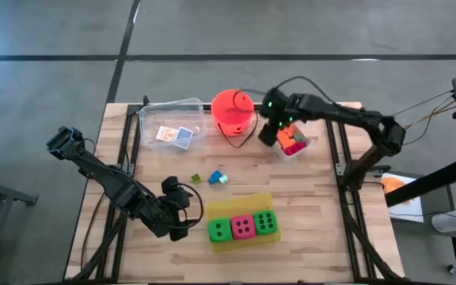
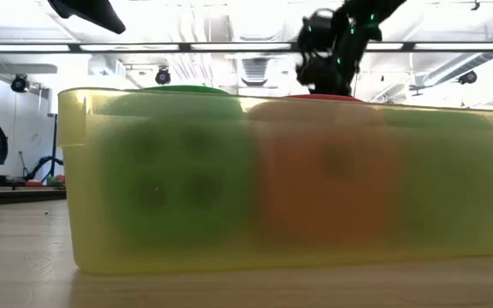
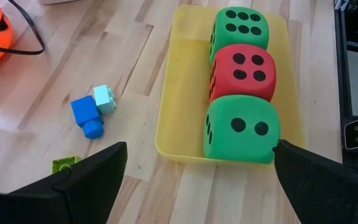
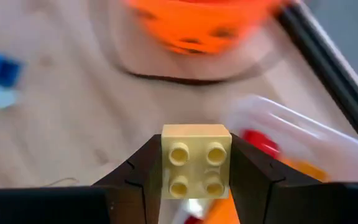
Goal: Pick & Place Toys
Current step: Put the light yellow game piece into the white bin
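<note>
The right hand (image 4: pixel 194 168) pinches a knobbly pale yellow brick (image 4: pixel 196 160) above a clear tub (image 1: pixel 294 145). The left hand (image 1: pixel 182 207) gapes wide beside soft dice (image 1: pixel 244 226) on the planked wooden worktop (image 1: pixel 323 214).

Left arm reaches across the table's near left part, its left gripper (image 1: pixel 187 212) spread wide, fingers (image 3: pixel 92 174) apart. Right arm extends along the far edge; right gripper (image 4: pixel 196 163) clamps a brick (image 4: pixel 196 160) between its fingers (image 4: pixel 135 174).

Three dice (image 1: pixel 244 226) in tray; bricks (image 1: pixel 217 178) loose
</note>
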